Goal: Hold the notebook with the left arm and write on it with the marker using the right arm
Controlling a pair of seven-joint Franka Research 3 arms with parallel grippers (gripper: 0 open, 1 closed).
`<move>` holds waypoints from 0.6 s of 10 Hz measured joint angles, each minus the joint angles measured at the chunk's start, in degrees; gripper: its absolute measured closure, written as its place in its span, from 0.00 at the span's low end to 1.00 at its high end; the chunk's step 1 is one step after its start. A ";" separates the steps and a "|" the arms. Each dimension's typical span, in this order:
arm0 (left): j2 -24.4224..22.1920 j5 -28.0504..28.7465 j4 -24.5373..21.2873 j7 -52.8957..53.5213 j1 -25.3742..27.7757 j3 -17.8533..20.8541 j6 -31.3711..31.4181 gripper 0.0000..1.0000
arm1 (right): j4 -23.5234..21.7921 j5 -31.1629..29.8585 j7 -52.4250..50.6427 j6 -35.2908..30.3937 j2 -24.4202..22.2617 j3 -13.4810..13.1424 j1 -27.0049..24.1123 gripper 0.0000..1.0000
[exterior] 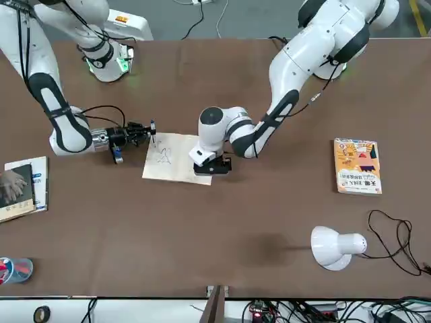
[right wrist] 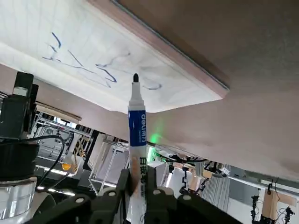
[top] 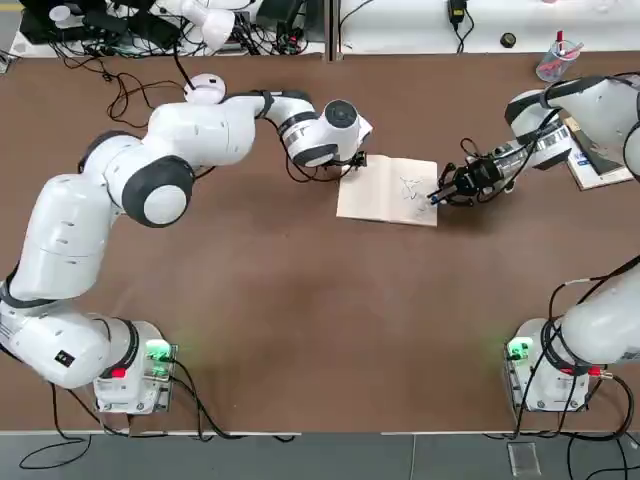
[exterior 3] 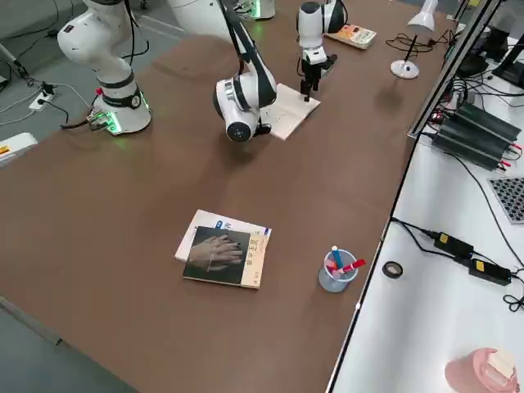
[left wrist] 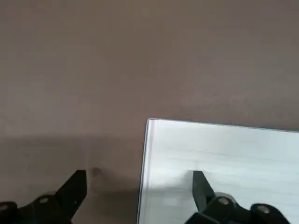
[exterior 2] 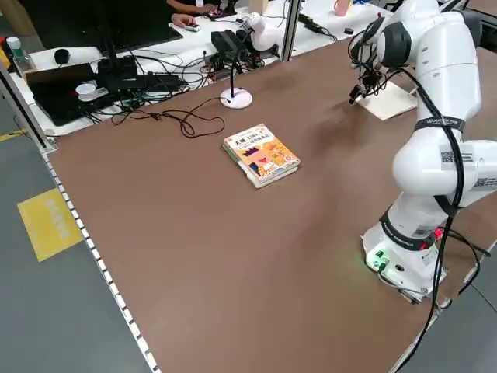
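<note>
The notebook (top: pixel 385 190) lies open on the brown table, with blue scribbles on its cream page (right wrist: pixel 79 51). My left gripper (top: pixel 352 160) points down at its left edge and is open. In the left wrist view one finger (left wrist: pixel 200 184) stands on the page and the other finger (left wrist: pixel 74 186) on the bare table beside it, so the left gripper (left wrist: pixel 138 182) straddles the notebook's edge. My right gripper (top: pixel 455 185) reaches in from the right, shut on the marker (right wrist: pixel 137 135). The uncapped dark tip sits at the page by the scribbles; I cannot tell whether it touches.
An orange-yellow illustrated book (exterior: pixel 357 166) and a white desk lamp (exterior: pixel 335 246) are on the left arm's side. A dark-covered book (exterior 3: pixel 223 254) and a clear cup of pens (exterior 3: pixel 337 270) are on the right arm's side. Cables trail by the lamp.
</note>
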 joint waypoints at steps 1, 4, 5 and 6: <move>0.00 0.00 0.00 0.00 0.00 0.00 0.00 0.00 | -0.02 -0.02 -0.42 0.04 0.00 -0.01 0.00 0.82; 0.00 0.00 -0.03 0.00 0.00 0.00 0.00 0.00 | -0.07 -0.08 -1.00 0.21 0.01 0.00 0.00 0.82; 0.00 0.00 -0.03 0.00 0.00 0.00 0.00 0.00 | -0.10 -0.17 -1.25 0.45 0.03 0.00 0.00 0.82; 0.00 0.00 -0.04 0.00 0.00 0.00 0.00 0.00 | -0.16 -0.30 -1.52 0.81 0.07 -0.01 0.00 0.82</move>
